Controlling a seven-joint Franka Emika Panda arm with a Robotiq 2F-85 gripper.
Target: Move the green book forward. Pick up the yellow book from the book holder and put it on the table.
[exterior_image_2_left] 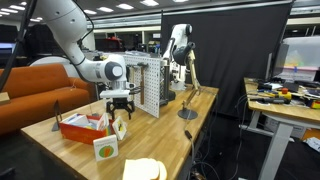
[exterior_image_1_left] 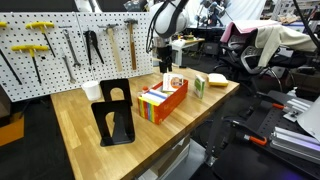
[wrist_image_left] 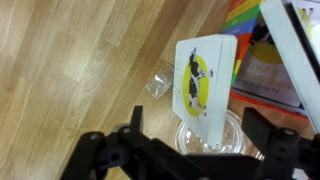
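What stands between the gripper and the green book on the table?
A small white book stands between them. The gripper hangs open over the end of the book holder, and the green book stands on the table just beside that end. The small white book, directly under the gripper in the wrist view, is close by.
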